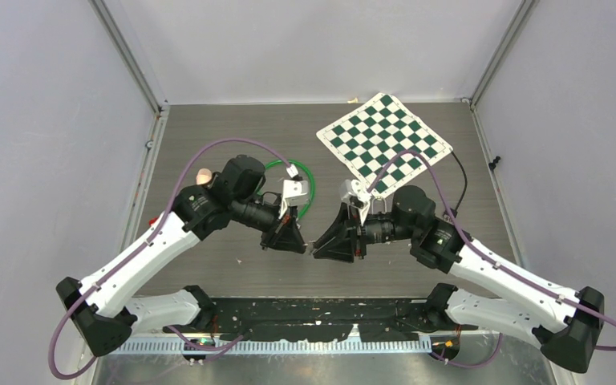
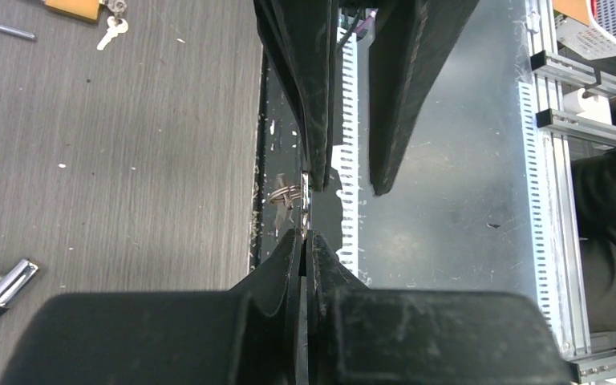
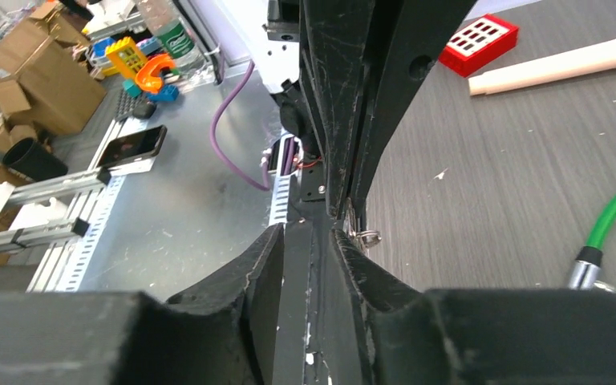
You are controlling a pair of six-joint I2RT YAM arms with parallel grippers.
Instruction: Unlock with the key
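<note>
The key [image 2: 305,202], at centre frame of the left wrist view and pinched in the fully closed left claw [image 2: 305,234] above the counter [image 2: 128,160] edge, appears due for regrasp: centre the part-open, empty right claw [image 3: 311,234] on its free end, close firmly, then release.

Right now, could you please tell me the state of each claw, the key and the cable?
Left claw: shut on key.
Right claw: open, tips up against the key.
Key: pinched edge-on, ring sticking out beside it.
Cable: looped; locked or not, cannot tell.
</note>
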